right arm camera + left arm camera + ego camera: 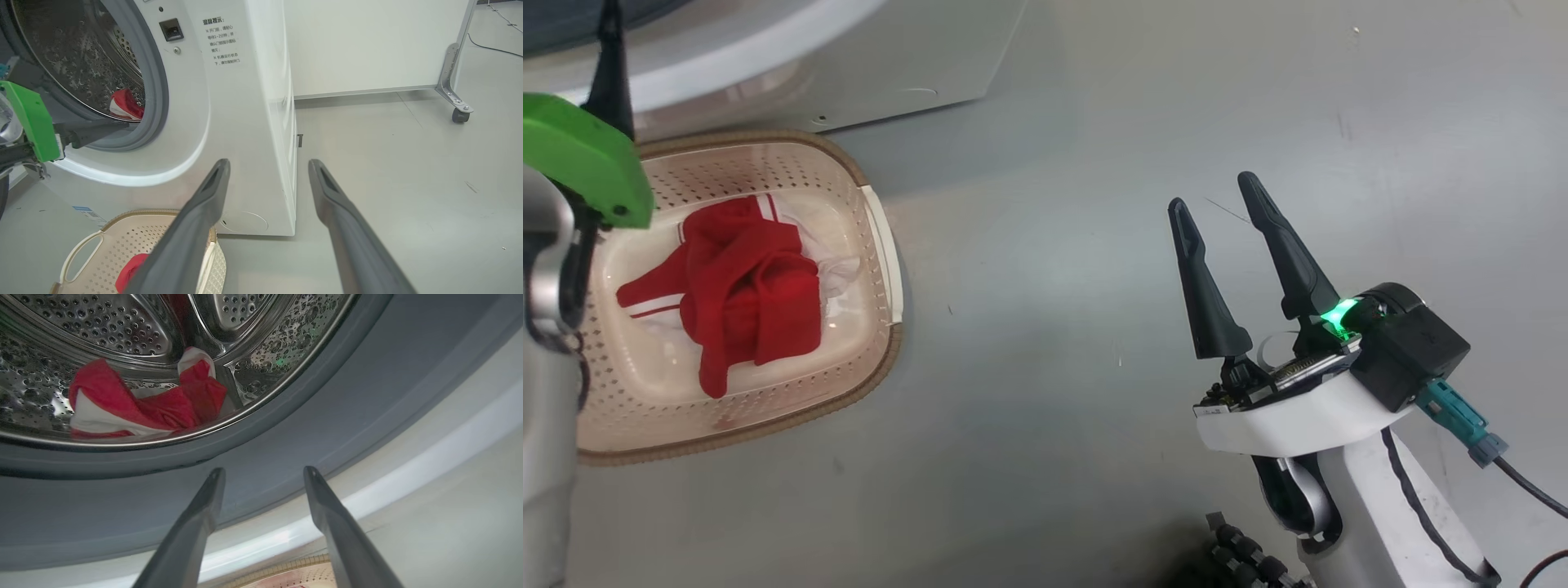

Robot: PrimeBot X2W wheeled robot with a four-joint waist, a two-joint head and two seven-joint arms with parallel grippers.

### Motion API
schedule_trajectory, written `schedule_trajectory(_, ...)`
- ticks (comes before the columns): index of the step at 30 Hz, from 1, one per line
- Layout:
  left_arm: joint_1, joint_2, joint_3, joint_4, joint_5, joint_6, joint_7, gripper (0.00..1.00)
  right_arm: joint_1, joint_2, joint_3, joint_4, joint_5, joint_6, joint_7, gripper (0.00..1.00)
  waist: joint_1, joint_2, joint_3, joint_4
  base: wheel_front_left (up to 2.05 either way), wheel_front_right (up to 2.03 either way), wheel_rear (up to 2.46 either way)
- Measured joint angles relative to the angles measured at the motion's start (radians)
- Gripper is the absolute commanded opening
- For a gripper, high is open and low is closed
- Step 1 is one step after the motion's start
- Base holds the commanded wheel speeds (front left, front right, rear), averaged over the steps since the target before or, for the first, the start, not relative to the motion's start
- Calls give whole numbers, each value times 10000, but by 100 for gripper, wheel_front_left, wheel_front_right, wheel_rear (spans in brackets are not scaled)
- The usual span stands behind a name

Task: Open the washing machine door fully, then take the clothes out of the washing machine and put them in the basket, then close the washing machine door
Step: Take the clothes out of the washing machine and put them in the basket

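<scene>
The washing machine [245, 122] stands with its porthole uncovered; its door is out of view. Red and white clothes [143, 402] lie low in the steel drum [102, 330], behind the grey seal [327, 416]. My left gripper [264, 470] is open and empty, its tips at the seal's lower lip, short of the clothes. One of its fingers [98, 131] reaches into the opening. More red clothes [743, 294] lie in the cream basket [882, 237] on the floor below the machine. My right gripper [1213, 192] hangs open and empty over bare floor, right of the basket [88, 249].
A white wall panel on a metal frame with a castor [459, 114] stands to the machine's right. Grey floor [1045, 245] stretches between the basket and my right arm. A cable [1527, 486] trails from the right wrist.
</scene>
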Motion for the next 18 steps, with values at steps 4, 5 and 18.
schedule_trajectory(4,-1137,604,73,280,176,-163,869,100,-346,0,165,6,362,-82,0,100,0,0,419,-424,0,0,0)
schedule_trajectory(5,-1340,713,100,318,203,-163,1037,100,-403,2,207,6,464,-115,0,100,0,0,485,-504,0,0,0)
schedule_trajectory(18,-3811,1979,384,838,610,-399,2669,100,-842,6,637,65,940,-288,0,100,0,0,1035,-1274,0,0,0)
